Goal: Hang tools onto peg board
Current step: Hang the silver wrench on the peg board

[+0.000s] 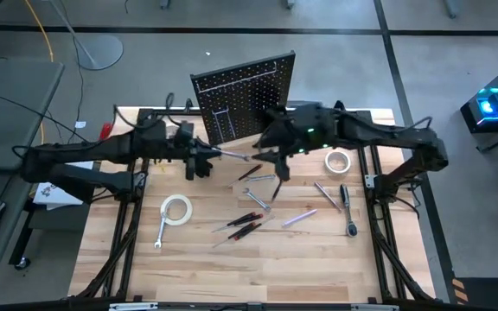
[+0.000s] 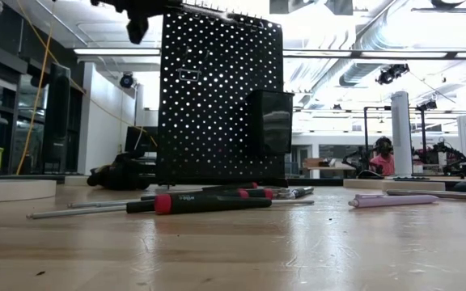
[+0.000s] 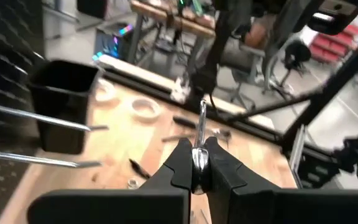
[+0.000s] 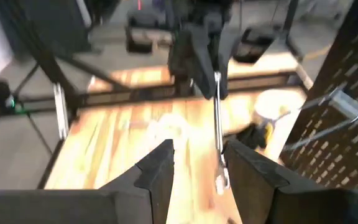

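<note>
Handover of a silver wrench looks in hand: the left gripper clamps its near end before the peg board, and the right gripper, parted around its far end, should next pinch it.

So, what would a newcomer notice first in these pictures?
First, the black peg board standing upright at the table's far edge, with a small black bin on its front. In front of it, the two arms meet above the table: the left end effector is shut on a silver wrench and holds it out between the open fingers of the right end effector. More tools lie scattered on the wooden table.
</note>
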Controlling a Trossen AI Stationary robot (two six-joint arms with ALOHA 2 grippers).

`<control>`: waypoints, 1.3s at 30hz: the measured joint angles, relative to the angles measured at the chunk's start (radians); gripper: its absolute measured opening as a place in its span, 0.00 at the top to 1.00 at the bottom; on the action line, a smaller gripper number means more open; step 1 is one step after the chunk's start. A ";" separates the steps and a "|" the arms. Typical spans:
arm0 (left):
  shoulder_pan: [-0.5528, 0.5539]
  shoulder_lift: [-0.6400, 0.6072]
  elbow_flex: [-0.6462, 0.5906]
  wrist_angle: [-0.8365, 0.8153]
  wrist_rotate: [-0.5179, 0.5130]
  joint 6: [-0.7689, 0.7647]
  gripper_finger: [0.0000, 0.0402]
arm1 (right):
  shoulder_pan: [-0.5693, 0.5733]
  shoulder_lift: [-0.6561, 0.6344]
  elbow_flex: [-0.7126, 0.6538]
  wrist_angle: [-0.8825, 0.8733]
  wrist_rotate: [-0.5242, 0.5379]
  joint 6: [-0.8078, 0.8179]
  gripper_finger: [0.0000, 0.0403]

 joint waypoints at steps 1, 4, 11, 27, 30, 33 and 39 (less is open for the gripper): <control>-0.006 0.017 0.000 0.016 0.002 0.001 0.98 | 0.000 0.017 0.000 -0.007 0.000 -0.001 0.66; -0.026 0.064 0.000 0.046 0.004 0.010 0.98 | 0.000 0.062 0.000 -0.010 0.000 -0.009 0.66; -0.062 0.104 0.000 0.095 0.004 0.028 0.98 | 0.004 0.117 0.000 -0.046 -0.001 -0.051 0.66; -0.079 0.111 0.000 0.134 -0.004 0.069 0.98 | 0.006 0.175 0.000 -0.054 -0.032 -0.071 0.72; -0.078 0.111 0.000 0.115 -0.010 0.072 0.98 | 0.006 0.171 0.000 -0.049 -0.024 -0.070 0.88; -0.079 0.111 0.000 0.107 -0.015 0.074 0.98 | 0.005 0.171 0.000 -0.051 -0.025 -0.065 0.97; -0.079 0.111 0.000 0.106 -0.029 0.074 0.94 | 0.009 0.172 0.000 -0.051 -0.016 -0.064 0.99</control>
